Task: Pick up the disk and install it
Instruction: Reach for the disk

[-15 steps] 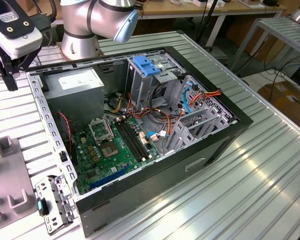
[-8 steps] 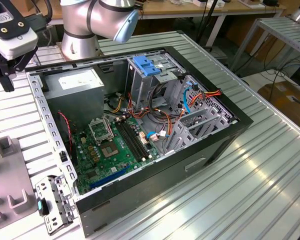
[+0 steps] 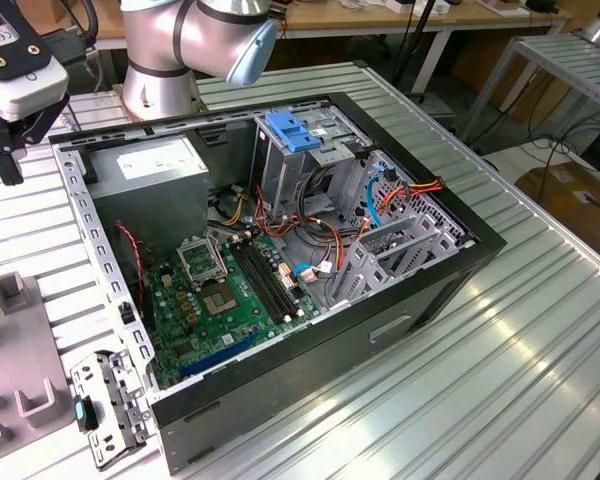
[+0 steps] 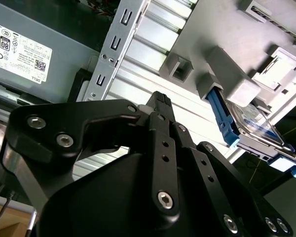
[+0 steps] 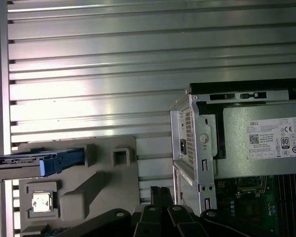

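The disk [image 4: 250, 124] has a dark body with blue rails and stands on edge in a grey holder [image 4: 222, 59] on the ribbed table. It also appears in the first wrist view, where the disk [image 5: 37, 162] sticks out from the grey holder [image 5: 103, 173]. My gripper [image 4: 160, 98] hangs above the table between the holder and the open computer case [image 3: 280, 250]. Its black fingers are pressed together with nothing between them. In the exterior view my gripper [image 3: 7, 160] is high at the exterior view's left, beside the case's corner.
Inside the case are a grey power supply [image 3: 145, 165], a green motherboard [image 3: 230, 290], orange and blue cables, and a drive cage topped by a pale blue bracket [image 3: 295, 130]. A loose metal bracket [image 3: 110, 405] lies by the case's near corner. The arm's base [image 3: 160, 60] stands behind.
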Available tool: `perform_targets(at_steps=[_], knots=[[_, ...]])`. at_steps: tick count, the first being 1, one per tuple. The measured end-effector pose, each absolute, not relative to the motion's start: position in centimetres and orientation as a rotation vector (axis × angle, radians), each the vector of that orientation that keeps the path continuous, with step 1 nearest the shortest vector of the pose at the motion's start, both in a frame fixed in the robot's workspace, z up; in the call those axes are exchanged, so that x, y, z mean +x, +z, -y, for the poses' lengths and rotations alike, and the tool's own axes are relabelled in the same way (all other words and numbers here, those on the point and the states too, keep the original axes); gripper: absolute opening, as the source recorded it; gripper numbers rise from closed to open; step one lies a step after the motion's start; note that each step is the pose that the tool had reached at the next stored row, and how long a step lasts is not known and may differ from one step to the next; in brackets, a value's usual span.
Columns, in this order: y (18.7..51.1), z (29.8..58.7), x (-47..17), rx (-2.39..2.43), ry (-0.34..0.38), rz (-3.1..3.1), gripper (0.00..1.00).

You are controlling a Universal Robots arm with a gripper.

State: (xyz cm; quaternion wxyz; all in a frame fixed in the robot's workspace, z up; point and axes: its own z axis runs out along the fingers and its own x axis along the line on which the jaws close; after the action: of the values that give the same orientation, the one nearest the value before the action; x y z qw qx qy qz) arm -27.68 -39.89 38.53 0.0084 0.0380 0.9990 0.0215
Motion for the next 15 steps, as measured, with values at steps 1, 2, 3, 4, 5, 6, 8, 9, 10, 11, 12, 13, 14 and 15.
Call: perform_targets(at_steps=[1, 2, 3, 4, 5, 6, 8, 9, 10, 11, 12, 13, 14, 15], knots=[[38.53, 39.89, -27.73, 0.119, 0.067, -3.122, 0.11], [38.52, 39.89, -27.80, 0.119, 0.067, -3.122, 0.11], [38.52, 39.89, -27.86, 0.119, 0.067, -3.123, 0.11], [38.51, 39.89, -27.92, 0.119, 0.067, -3.123, 0.11], [38.51, 39.89, -27.98, 0.119, 0.067, -3.123, 0.11], [38.50, 39.89, -28.09, 0.119, 0.067, -3.123, 0.11], [38.49, 39.89, -28.22, 0.119, 0.067, -3.124, 0.11], [38.48, 39.89, -28.30, 0.119, 0.067, -3.124, 0.11], [38.47, 39.89, -28.38, 0.119, 0.067, -3.124, 0.11], [38.47, 39.90, -28.47, 0.119, 0.067, -3.125, 0.11], [38.47, 39.89, -28.53, 0.119, 0.067, -3.125, 0.11], [38.46, 39.89, -28.58, 0.119, 0.067, -3.125, 0.11], [38.46, 39.89, -28.61, 0.119, 0.067, -3.125, 0.11], [38.45, 39.89, -28.68, 0.119, 0.067, -3.125, 0.11]])
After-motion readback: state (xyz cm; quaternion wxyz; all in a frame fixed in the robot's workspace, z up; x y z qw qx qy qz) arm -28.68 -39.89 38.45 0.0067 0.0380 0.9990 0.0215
